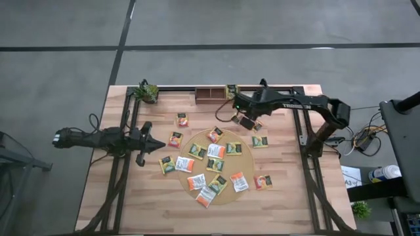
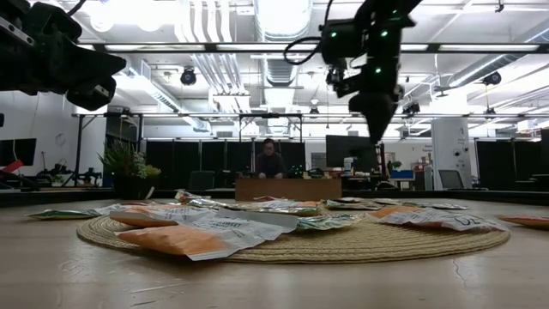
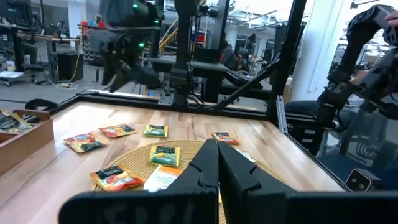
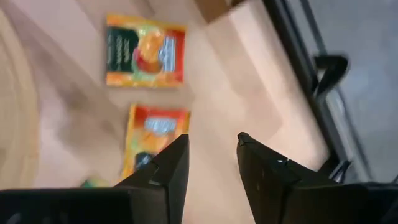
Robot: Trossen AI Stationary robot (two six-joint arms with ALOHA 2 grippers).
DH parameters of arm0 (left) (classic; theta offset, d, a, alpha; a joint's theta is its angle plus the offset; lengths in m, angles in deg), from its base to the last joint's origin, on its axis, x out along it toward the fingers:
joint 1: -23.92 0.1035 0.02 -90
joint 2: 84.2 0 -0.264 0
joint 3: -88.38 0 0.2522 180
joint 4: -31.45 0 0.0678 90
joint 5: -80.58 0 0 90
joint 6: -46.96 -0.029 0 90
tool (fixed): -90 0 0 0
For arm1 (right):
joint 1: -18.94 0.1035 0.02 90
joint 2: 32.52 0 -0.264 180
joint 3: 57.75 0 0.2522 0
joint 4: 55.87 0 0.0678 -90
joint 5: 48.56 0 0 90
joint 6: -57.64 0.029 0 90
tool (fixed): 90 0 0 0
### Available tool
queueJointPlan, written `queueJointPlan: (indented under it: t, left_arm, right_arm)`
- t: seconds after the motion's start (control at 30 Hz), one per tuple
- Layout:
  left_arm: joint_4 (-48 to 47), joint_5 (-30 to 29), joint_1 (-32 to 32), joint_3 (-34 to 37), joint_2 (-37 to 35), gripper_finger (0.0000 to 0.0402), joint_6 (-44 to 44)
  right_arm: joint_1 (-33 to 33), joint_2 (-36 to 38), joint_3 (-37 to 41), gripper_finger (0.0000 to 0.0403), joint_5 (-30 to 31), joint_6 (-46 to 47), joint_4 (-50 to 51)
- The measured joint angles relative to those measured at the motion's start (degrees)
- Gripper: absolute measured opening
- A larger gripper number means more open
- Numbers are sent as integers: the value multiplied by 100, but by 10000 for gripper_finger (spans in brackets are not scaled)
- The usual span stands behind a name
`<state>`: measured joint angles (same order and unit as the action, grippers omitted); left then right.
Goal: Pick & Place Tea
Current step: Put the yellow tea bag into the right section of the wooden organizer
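Several flat tea sachets, orange, white and dark green, lie flat on the round tan mat (image 1: 246, 164) and on the wood around it, such as one (image 1: 182, 120) to the mat's left. My right gripper (image 1: 253, 109) hangs high above the table's far middle, open and empty. It also shows in the low view (image 2: 377, 120). In its wrist view (image 4: 212, 146) an orange sachet (image 4: 155, 137) and a green-and-orange one (image 4: 146, 50) lie on the wood below. My left gripper (image 1: 157, 143) waits left of the mat, above the table, shut and empty (image 3: 217, 162).
A small brown wooden tray (image 1: 210, 94) stands at the far edge, with a sachet (image 1: 231, 90) at its right end. A potted plant (image 1: 146, 92) stands at the far left corner. Dark frame rails run along the table's sides. A person sits in the room beyond (image 2: 270, 159).
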<state>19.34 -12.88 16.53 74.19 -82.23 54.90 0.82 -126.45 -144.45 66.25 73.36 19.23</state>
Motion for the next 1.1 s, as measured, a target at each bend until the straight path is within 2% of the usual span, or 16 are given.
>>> queueJointPlan:
  t: [0.13, 0.33, 0.5, 0.87, 0.97, 1.1]
  left_arm:
    - [0, 1, 1, 2, -1, 0, 1]
    - [0, 0, 2, 1, -2, 0, 0]
    - [0, 1, 0, 0, 1, 0, 1]
    - [0, -1, -1, 2, -1, 0, -1]
    - [0, -1, 1, 1, -2, 0, 0]
    - [0, -1, 0, 2, -2, 0, -1]
  right_arm:
    - [170, 276, 267, 132, -205, 913, 256]
    - [202, 757, 750, 140, -1193, 2598, 444]
    - [275, 1289, 1405, 155, -1364, 3397, 420]
    - [755, 1961, 2480, 221, -1809, 4589, 0]
    - [781, 1979, 2747, 234, -2080, 4829, -365]
    - [772, 1734, 2881, 244, -2087, 5141, -558]
